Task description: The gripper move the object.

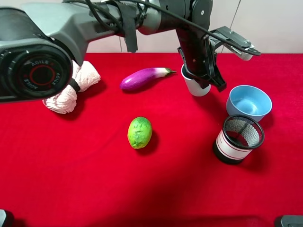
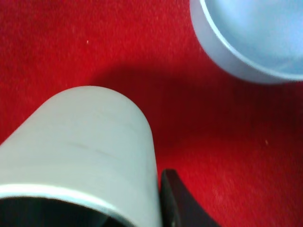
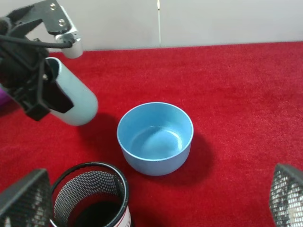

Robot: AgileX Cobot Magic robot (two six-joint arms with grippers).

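The pale blue-green tumbler cup (image 1: 196, 87) is at the back right of the red cloth, tilted, with a shadow on the cloth under it. My left gripper (image 1: 202, 71) reaches across from the left and is shut on the cup near its rim. In the left wrist view the cup (image 2: 85, 142) fills the lower left of the frame, with one dark finger (image 2: 182, 203) against its side. The right wrist view shows the cup (image 3: 75, 99) held by the left gripper (image 3: 40, 92). My right gripper (image 3: 156, 201) is open and empty, high over the table.
A light-blue bowl (image 1: 249, 101) stands right of the cup, and a black mesh cup with a white band (image 1: 237, 138) stands in front of it. A purple eggplant (image 1: 143, 78), a green fruit (image 1: 139, 132) and a pink cloth (image 1: 75, 87) lie to the left.
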